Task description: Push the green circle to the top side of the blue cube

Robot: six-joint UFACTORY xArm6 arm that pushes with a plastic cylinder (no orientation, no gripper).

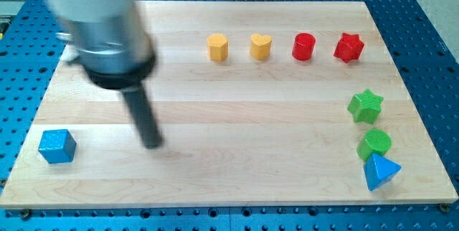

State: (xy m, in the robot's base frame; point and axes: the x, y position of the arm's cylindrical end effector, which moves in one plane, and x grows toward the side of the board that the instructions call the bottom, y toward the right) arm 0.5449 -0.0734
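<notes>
The green circle [375,144] lies near the view's right edge, touching the blue triangle [380,171] just below it. The blue cube [57,146] sits at the view's lower left corner of the wooden board [237,181]. My tip [152,143] rests on the board to the right of the blue cube, about a fifth of the board's width away, and far to the left of the green circle. The rod and its grey housing [107,30] are blurred.
A green star [366,106] lies just above the green circle. Along the view's top stand a yellow hexagon [217,46], a yellow heart [260,46], a red cylinder [304,46] and a red star [349,47].
</notes>
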